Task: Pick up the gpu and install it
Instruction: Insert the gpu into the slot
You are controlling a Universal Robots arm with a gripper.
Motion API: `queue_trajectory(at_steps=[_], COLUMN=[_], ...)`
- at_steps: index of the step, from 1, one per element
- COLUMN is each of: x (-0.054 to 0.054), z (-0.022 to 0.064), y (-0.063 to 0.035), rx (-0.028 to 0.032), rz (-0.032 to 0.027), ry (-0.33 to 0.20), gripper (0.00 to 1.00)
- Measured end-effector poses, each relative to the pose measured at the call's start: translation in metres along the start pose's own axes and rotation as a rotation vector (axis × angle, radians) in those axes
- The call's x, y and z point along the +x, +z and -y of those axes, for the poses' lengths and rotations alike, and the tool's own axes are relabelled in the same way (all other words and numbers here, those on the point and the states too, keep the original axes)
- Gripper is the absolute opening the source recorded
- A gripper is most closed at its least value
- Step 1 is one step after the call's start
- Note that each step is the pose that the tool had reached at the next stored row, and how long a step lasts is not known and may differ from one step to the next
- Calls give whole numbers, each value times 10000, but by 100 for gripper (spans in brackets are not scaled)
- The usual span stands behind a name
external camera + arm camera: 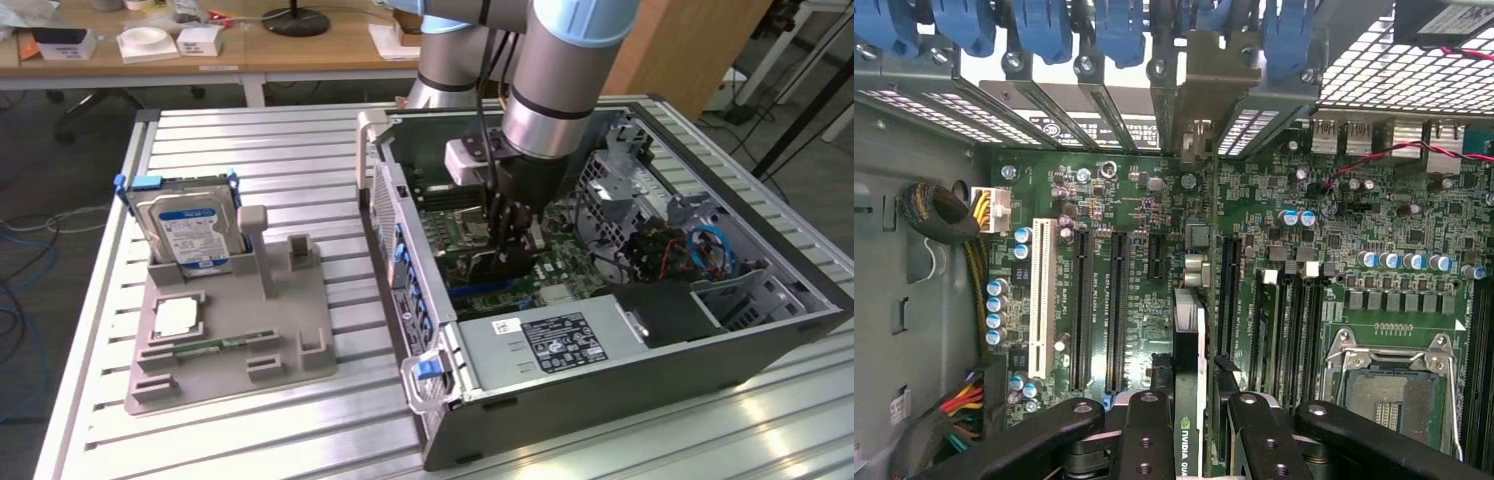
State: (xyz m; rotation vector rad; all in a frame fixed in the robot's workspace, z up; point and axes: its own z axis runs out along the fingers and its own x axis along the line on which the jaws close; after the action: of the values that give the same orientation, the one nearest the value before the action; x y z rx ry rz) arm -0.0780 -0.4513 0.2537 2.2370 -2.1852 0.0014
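The gpu (1190, 340) shows edge-on in the wrist view as a thin upright board with a dark face. It stands over the green motherboard (1134, 200), in line with a long black slot, and its silver end bracket (1204, 90) reaches the case's rear slot openings. My gripper (1189, 425) is opening around the card, one black finger (1146, 435) on each side. In the exterior view my gripper (507, 255) reaches down into the open computer case (747, 350), with the dark gpu (483, 268) at its tip just above the motherboard.
On the exterior view's left, a grey fixture (227, 330) holds the silver hard drive (187, 230), a processor chip (176, 317) and a narrow memory stick (214, 345). Inside the case are the power supply (561, 340), blue slot latches (1044, 25), a white slot (1041, 290) and the processor socket (1389, 385).
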Motion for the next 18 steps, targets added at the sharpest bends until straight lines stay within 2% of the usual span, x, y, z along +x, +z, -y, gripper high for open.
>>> queue_trajectory(at_steps=[18], x=[18], z=[-3], y=[29], rx=[-3], rz=[-6], ry=[209], gripper=[26])
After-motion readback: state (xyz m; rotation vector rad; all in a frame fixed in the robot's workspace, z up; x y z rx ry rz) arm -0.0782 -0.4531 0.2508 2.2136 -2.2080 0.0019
